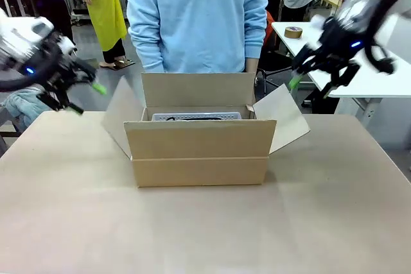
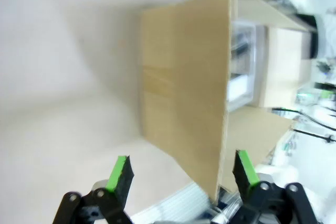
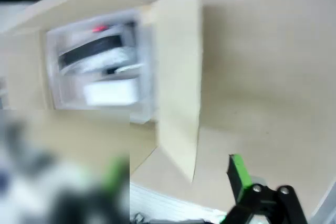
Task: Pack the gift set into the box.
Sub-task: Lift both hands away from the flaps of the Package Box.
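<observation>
With the gift set [image 1: 196, 117] flat in the box [image 1: 199, 155], my left hand [image 1: 88, 99] and right hand [image 1: 309, 88], both wide and empty, should fold the side flaps [image 1: 122, 119] in together

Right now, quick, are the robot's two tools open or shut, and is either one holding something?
Left tool: open, holding nothing.
Right tool: open, holding nothing.

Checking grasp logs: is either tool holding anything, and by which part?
Nothing held. Both are open: left tool and right tool, clear of the box; the gift set lies inside it.
</observation>
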### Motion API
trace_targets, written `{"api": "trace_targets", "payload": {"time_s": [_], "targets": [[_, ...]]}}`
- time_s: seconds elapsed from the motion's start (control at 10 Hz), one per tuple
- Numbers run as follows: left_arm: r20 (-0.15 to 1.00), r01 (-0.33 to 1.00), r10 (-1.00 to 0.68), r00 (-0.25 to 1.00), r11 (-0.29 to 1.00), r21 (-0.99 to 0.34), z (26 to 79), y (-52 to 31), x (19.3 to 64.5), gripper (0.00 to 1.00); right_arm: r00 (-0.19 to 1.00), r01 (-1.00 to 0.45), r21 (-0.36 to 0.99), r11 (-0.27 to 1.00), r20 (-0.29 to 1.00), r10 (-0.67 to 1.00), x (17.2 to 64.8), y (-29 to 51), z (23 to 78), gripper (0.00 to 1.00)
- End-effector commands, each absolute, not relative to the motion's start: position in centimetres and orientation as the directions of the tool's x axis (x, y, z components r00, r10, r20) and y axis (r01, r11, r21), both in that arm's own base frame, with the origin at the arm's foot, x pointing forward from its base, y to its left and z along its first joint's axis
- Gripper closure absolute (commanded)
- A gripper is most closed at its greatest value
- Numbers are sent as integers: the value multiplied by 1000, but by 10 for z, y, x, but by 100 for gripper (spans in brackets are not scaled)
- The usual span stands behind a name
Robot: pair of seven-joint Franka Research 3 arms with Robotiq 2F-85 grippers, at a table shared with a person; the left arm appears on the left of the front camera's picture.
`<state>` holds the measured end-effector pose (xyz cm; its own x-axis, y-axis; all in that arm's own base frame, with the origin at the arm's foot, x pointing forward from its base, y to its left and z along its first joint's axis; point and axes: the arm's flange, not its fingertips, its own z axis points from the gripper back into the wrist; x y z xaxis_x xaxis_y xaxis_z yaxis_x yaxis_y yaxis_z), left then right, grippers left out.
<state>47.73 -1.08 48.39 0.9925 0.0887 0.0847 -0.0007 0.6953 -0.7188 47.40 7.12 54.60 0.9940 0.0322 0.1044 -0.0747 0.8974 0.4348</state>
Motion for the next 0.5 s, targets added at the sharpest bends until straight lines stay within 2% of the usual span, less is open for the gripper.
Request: {"api": "trace_targets", "payload": {"time_s": [0.0, 0.2, 0.4], "targets": [[108, 78, 48, 993, 418, -905, 485, 41, 449, 0, 986, -158, 728, 667, 78, 148, 445, 11, 539, 0], [86, 84, 70, 994, 41, -996, 456, 116, 444, 0, 973, -230, 929, 291, 209, 101, 419, -54, 494, 0], [4, 34, 134, 991, -222, -975, 398, 173, 450, 0, 981, -174, 983, 54, 178, -82, 404, -86, 431, 0]]}}
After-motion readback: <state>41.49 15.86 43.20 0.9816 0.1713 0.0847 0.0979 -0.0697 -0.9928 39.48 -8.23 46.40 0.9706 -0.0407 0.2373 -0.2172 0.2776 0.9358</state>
